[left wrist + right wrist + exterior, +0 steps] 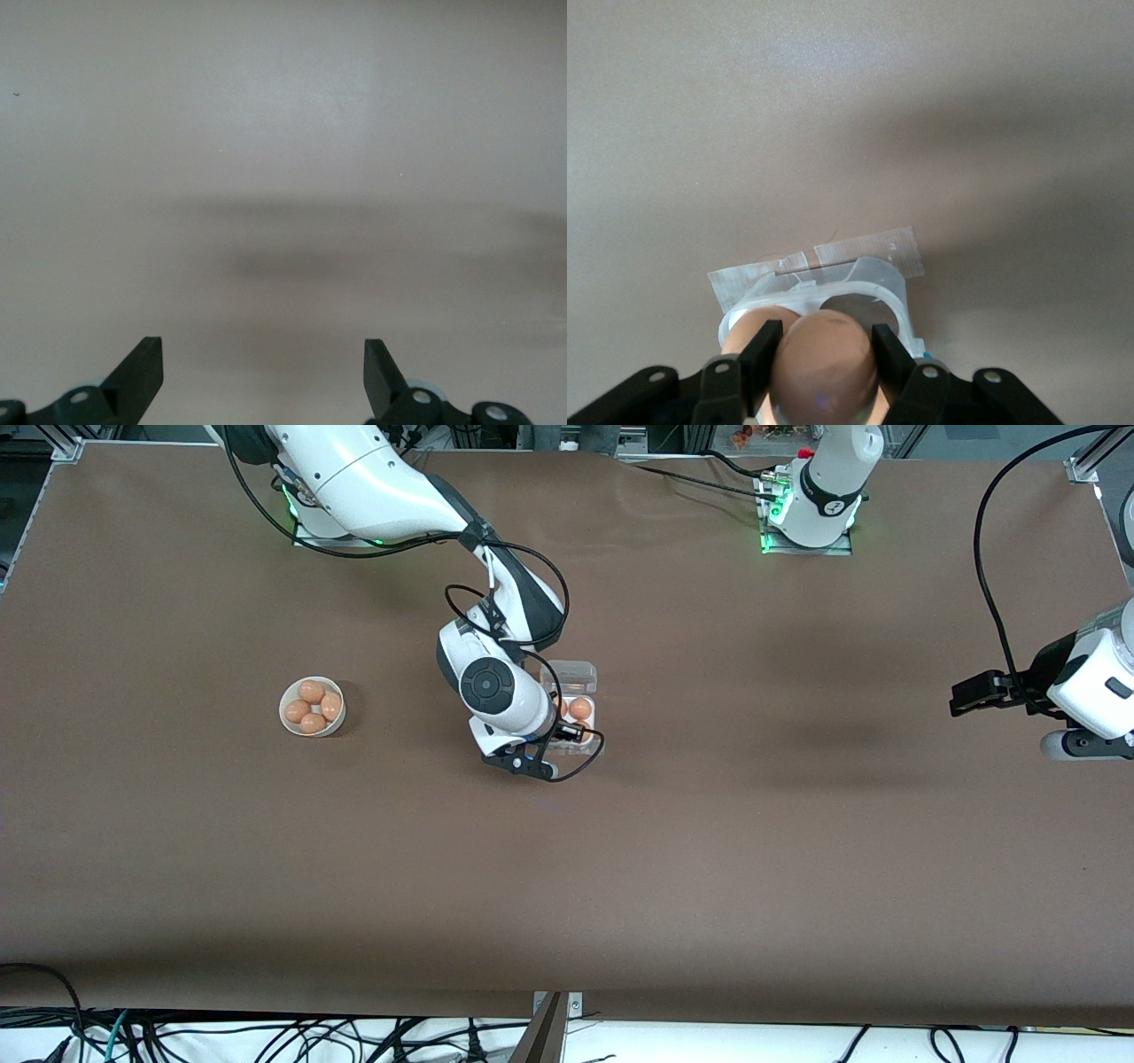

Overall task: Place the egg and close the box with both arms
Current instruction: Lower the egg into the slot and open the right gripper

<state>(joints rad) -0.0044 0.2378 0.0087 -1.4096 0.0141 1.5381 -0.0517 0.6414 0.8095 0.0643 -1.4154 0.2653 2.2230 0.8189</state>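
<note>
No readable labels. Box (576,695) mid-desk, lid open, at least one egg (580,708) in its tray. Right pincer (824,354) over the box, clenched on another egg (824,367). White bowl (312,707) toward the right arm's end holds four eggs. Left pincer (264,376) released, waiting over bare desk (709,850).

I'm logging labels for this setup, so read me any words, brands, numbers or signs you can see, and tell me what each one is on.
None can be read.
Left arm: a small dark mark on its base band, too small to read.
Egg carton, bowl of eggs, egg in the right gripper, left gripper: no print visible.
</note>
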